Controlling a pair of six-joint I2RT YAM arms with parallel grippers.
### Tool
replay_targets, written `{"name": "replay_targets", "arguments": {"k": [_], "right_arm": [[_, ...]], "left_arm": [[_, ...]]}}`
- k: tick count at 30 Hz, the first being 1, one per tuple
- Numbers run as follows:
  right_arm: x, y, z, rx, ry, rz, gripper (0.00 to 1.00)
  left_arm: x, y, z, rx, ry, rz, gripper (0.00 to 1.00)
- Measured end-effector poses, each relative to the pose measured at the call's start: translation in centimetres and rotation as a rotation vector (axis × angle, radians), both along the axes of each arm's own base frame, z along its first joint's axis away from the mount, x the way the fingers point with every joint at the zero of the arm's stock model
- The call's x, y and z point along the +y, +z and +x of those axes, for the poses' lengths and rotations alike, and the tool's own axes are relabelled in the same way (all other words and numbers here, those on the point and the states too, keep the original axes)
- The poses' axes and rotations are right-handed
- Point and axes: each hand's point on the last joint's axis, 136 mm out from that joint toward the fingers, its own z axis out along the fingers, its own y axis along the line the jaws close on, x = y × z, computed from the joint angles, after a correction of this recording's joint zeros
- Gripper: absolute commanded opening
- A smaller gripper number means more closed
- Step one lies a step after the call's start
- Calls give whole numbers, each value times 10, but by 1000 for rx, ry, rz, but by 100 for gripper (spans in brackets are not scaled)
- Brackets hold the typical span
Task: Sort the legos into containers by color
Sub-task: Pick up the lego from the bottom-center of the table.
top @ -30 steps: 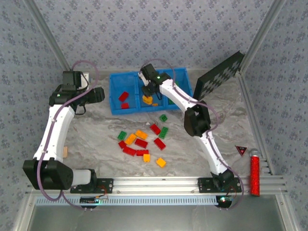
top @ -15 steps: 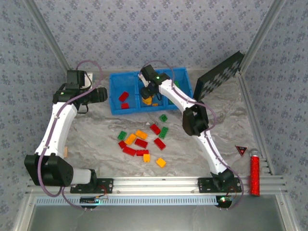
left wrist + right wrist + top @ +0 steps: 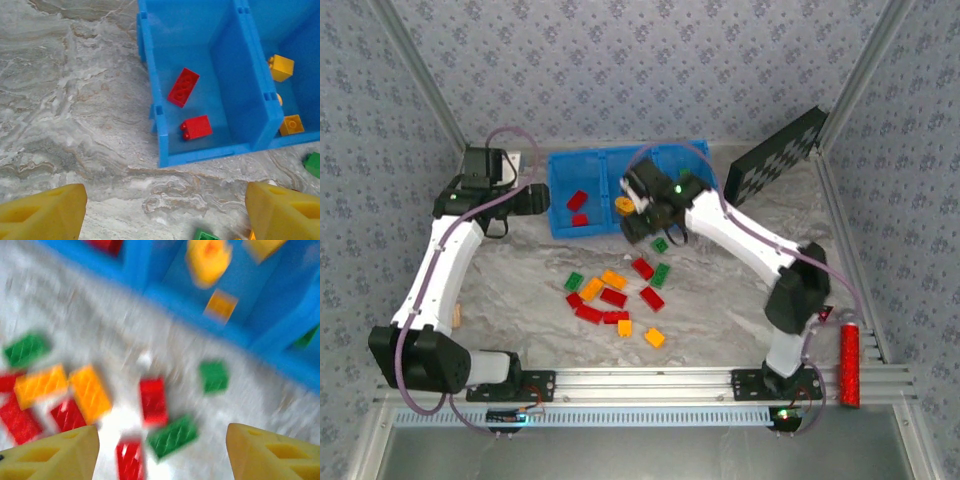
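The blue tray of containers [image 3: 560, 175] stands at the back. Two red legos [image 3: 183, 87] lie in its left compartment, and orange-yellow ones [image 3: 281, 67] in the middle one, a ring-shaped one [image 3: 209, 257] among them. Red, green and orange-yellow legos [image 3: 613, 296] lie scattered on the marble table in front. My right gripper [image 3: 638, 222] hovers open over the tray's near edge, with a red lego [image 3: 153, 400] and a green one [image 3: 172, 436] below its empty jaws; this view is blurred. My left gripper [image 3: 165, 215] is open and empty, left of the tray.
A black checker panel [image 3: 775, 155] leans at the back right. A red cylinder [image 3: 848, 360] and a small red triangle [image 3: 820, 311] lie near the right wall. A tan wooden piece [image 3: 456, 316] sits by the left arm. Walls close in three sides.
My right gripper has opened and drawn back out of the middle compartment toward the pile, leaving an orange-yellow lego there. The right elbow swung right. The left arm barely shifted.
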Motion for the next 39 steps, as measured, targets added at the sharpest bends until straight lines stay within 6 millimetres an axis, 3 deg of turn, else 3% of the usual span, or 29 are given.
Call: {"name": "replay_targets", "arguments": {"k": [4,7,13,21,29,33,39], "right_arm": [[-12,-41,-86,131,45,-50,76],[-17,-69,-131,197,59,-98,77],[-12,-102,-184,238,104,-150,78],[-10,-129,-191,245,115,-202,78],[-12,-145,-180,250,96,-211,73],[-13,-157,-175,258,99,-232,62],[-12,-170,-181,295,131,-255,36]], "left_arm": [[-12,5,-5,-17,-39,4,83],[-18,10,-8,-31,-58,2,84],[-18,17,-13,-54,-62,-4,84],[-17,21,-19,-67,-62,-6,85],[-16,27,-22,-83,-61,-7,86],[-16,26,-23,-80,-61,-6,86],[-15,26,-23,-80,-61,-2,86]]}}
